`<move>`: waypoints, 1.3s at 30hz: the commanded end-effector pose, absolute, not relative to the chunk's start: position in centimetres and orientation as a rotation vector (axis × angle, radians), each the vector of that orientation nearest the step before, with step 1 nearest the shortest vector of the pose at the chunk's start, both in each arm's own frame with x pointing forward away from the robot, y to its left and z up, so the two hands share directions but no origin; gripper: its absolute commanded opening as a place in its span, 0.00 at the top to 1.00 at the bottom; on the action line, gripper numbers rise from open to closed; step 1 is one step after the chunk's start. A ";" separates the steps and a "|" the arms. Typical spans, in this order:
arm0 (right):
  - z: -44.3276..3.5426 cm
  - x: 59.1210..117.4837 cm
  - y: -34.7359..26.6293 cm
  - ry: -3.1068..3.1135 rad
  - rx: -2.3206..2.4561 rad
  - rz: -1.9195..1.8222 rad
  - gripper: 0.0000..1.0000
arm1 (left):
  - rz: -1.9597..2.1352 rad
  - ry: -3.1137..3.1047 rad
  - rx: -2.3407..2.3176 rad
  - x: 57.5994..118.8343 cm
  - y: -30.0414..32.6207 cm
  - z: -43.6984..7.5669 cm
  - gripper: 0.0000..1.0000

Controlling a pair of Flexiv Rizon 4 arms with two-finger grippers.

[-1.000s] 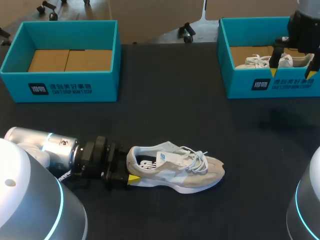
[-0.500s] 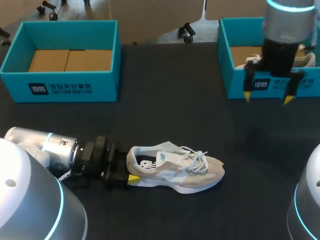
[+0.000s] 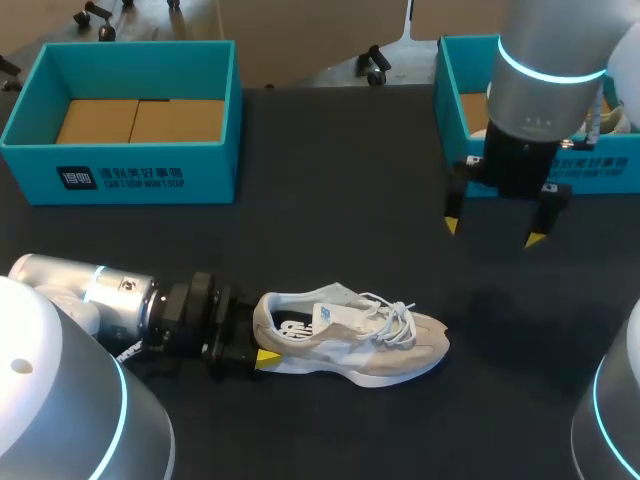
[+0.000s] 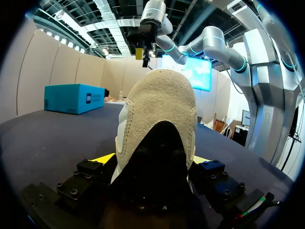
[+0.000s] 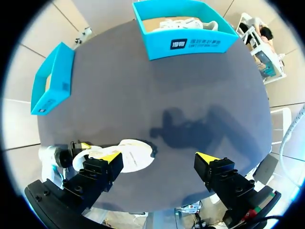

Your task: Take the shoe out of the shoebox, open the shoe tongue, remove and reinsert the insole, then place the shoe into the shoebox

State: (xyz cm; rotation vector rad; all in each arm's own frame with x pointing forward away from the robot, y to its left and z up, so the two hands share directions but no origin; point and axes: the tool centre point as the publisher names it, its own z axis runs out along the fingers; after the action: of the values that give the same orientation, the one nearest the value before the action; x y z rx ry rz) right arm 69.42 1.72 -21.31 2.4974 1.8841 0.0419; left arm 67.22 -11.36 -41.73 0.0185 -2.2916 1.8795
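The head camera looks down from above and behind over the whole table [image 3: 330,160]. The left wrist camera lies low, close against the shoe [image 4: 159,119] heel in the left gripper [image 4: 153,158]. The right wrist camera faces down from well above; all share the shoe.

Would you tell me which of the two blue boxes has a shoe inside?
The right box: a white shoe lies inside it, while the left box shows only bare cardboard.

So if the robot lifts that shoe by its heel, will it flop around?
Probably not much: the shoe has a thick white sole, so it should stay fairly stiff. The loose laces would likely dangle. Held only at the heel by the left gripper, the toe might droop a bit.
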 end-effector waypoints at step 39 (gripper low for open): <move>-25.3 64.9 18.1 1.776 2.456 -0.213 0.00 | 1.883 -2.293 0.021 67.1 -11.4 -41.7 1.00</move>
State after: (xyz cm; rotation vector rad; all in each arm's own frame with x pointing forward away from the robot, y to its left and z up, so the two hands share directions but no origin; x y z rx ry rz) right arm 65.51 13.71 -24.23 2.4879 1.9196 -0.0675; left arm 67.22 -11.36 -41.73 0.0185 -2.2915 1.8794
